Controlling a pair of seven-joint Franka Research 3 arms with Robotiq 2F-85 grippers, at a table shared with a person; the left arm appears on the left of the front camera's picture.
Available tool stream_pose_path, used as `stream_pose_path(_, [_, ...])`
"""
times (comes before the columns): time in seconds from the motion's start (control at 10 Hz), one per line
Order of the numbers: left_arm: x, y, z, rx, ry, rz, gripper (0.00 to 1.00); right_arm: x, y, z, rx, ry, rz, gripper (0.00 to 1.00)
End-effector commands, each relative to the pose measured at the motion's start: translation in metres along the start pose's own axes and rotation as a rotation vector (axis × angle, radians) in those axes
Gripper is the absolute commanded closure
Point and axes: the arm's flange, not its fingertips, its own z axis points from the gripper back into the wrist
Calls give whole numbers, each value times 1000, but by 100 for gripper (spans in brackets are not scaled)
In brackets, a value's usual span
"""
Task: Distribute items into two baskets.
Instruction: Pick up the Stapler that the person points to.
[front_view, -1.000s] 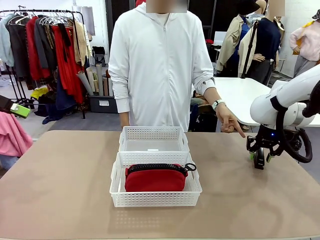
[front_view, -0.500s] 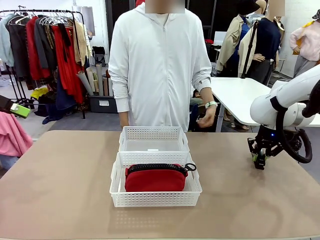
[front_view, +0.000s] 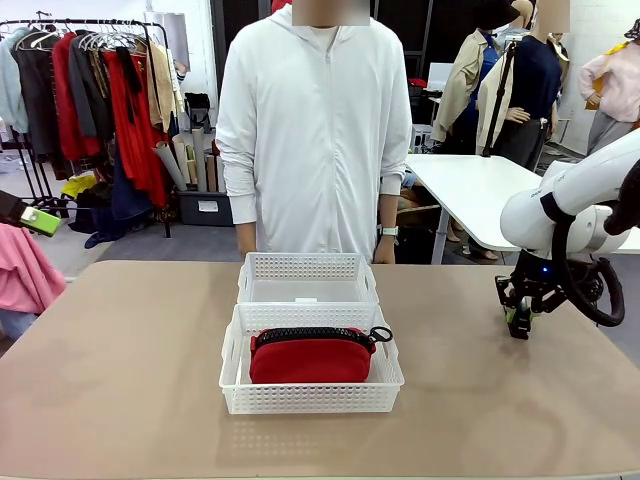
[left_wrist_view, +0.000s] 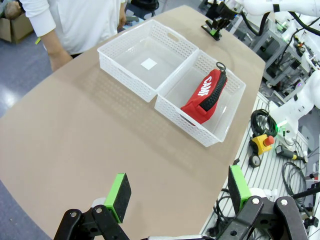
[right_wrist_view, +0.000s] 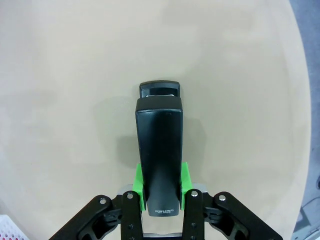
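Right fingers (right_wrist_view: 140, 184) around black stapler (right_wrist_view: 159, 150)

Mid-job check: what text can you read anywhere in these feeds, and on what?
"CAM": white letters on the red pouch, remainder hidden.
Small white print on the black stapler, at its near end: starts "de", the rest too blurred to read.
The white label in the empty basket: nothing legible.

In the front view the right end effector (front_view: 519, 318), at the table's (front_view: 120, 380) right side, is small, but the black stapler (right_wrist_view: 159, 150) between its fingers can be made out. Its arm runs off the right edge. The near basket's (front_view: 310, 402) lattice wall hides the red pouch's (front_view: 310, 362) lower part. The person's (front_view: 315, 130) hands are partly hidden below the table's far edge. The print on the black stapler's near end starts "de", the rest too small to read.
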Motion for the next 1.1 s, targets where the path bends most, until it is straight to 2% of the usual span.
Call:
stream_pose_path(0.0, [0,-1,1,-5,-3,-3,0,0,0,0,-1,-4,2,100])
stream_pose_path(0.2, [0,-1,1,-5,-3,-3,0,0,0,0,0,0,0,100])
stream_pose_path(0.6, [0,-1,1,-5,-3,-3,0,-21,-6,76,76,50,310,100])
stream_pose_path(1.0, [0,-1,1,-5,-3,-3,0,-74,12,148,114,71,644,100])
